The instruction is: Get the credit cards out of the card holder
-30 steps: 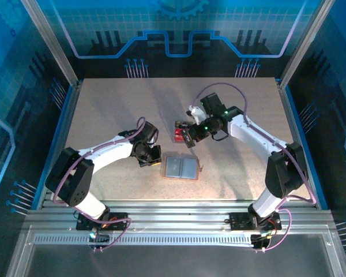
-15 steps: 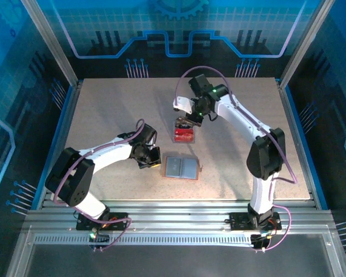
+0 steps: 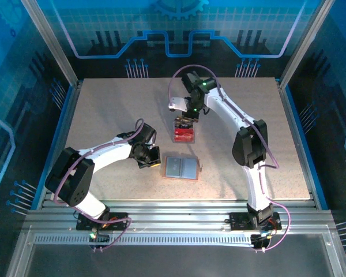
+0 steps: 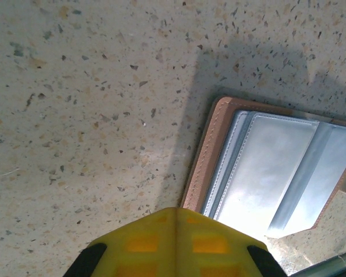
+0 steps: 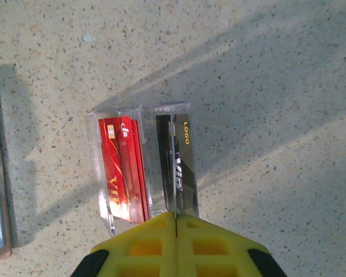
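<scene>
A tan-brown leather-like bifold card holder (image 3: 180,168) lies open and flat on the pale speckled surface (image 3: 104,109). It sits close to the near edge, roughly midway between the left and right edges, with its pale grey-blue inside facing up and a brown rim around it.

The left gripper (image 4: 174,222) has its yellow fingers pressed together with nothing between them. It hangs just beside the card holder's left edge. Whether it touches the rim cannot be told.

Farther from the near edge, toward the middle of the surface, stands a small clear plastic container (image 5: 168,108) with two compartments. Several red credit cards (image 5: 122,170) stand on edge in the compartment nearer the card holder. One dark card (image 5: 179,164), printed with "LOGO" in yellow, stands in the compartment toward the far edge. The container and the card holder are near each other but apart.

The right gripper (image 5: 176,222) is also closed and empty, its yellow fingers meeting along a thin seam. It hovers above the container, by the dark card's compartment and clear of the cards.
</scene>
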### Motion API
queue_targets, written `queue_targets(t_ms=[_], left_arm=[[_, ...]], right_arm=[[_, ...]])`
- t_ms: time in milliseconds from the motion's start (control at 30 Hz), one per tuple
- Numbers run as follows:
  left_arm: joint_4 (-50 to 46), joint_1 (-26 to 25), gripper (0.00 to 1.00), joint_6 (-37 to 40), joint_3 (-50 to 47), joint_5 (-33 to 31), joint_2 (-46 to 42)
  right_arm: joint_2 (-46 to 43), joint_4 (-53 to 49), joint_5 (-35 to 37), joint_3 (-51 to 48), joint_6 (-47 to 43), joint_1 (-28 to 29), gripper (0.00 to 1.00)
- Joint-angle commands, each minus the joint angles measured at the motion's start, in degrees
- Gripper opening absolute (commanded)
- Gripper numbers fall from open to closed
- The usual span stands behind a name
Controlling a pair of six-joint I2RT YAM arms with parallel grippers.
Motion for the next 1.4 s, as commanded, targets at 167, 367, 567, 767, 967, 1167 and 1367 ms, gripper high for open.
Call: queue_targets(t_ms=[167, 367, 567, 767, 967, 1167, 1367], left_arm=[[-0.68, 0.96, 0.03, 0.35, -0.09, 1.40, 0.10], [-0.72, 1.07, 0.03, 0.15, -0.55, 1.21, -0.66], [-1.04, 1.05, 0.03, 0.26, -0.91, 0.60, -1.29], [-0.69, 1.07, 0.03, 0.35, -0.90, 0.92, -1.20], [1.11, 1.05, 0.04, 0.80, -0.51, 3.51, 0.47], [1.56, 1.07, 0.04, 2.08, 0.41, 5.53, 2.94], [2.28, 0.75, 0.04, 2.46, -0.39, 6.84, 4.85]], right_arm=[[5.18, -3.33, -1.25, 2.96, -0.86, -0.59, 0.00], [6.43, -3.40, -1.36, 3.53, -0.72, 0.10, 0.01], [5.33, -0.06, 3.74, 3.72, 1.30, 0.47, 0.24], [0.18, 6.09, 6.90, -0.63, 4.92, 0.55, 0.25], [-5.93, 8.65, 5.35, -6.31, 13.08, 0.98, 0.29], [-13.15, 11.67, 3.23, -16.23, 28.13, 2.55, 0.33], [-21.78, 17.03, 0.59, -29.40, 44.13, 4.23, 0.37]])
